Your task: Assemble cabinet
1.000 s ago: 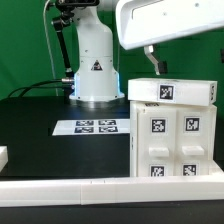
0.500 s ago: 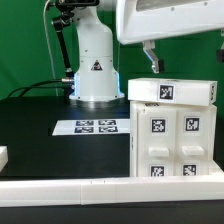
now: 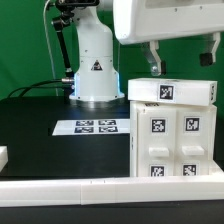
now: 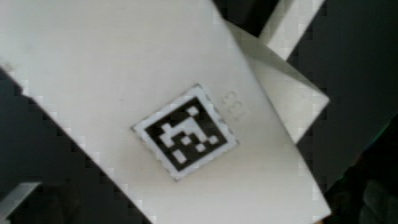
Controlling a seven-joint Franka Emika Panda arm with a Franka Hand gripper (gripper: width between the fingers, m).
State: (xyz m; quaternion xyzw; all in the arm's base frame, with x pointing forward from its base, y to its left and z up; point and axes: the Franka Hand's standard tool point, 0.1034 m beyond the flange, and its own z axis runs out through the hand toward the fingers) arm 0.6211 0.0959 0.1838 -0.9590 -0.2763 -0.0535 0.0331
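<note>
The cabinet (image 3: pixel 170 140) stands at the exterior view's right, a white boxy unit with tagged doors on its front. A white top panel (image 3: pixel 171 92) with a marker tag lies flat across it. My gripper (image 3: pixel 182 66) hangs open just above that panel, touching nothing, with one finger (image 3: pixel 152 58) toward the panel's left part and the other near its right end. In the wrist view the white panel (image 4: pixel 125 90) with its square tag (image 4: pixel 189 133) fills most of the picture. My fingertips do not show clearly in the wrist view.
The marker board (image 3: pixel 97 127) lies flat on the black table in front of the arm's base (image 3: pixel 95 75). A small white part (image 3: pixel 3 157) sits at the left edge. A white ledge (image 3: pixel 90 188) runs along the table's front.
The hand has shifted slightly toward the exterior view's left above the cabinet, bringing its second finger into view. The jaws stay open; the cabinet has not moved.
</note>
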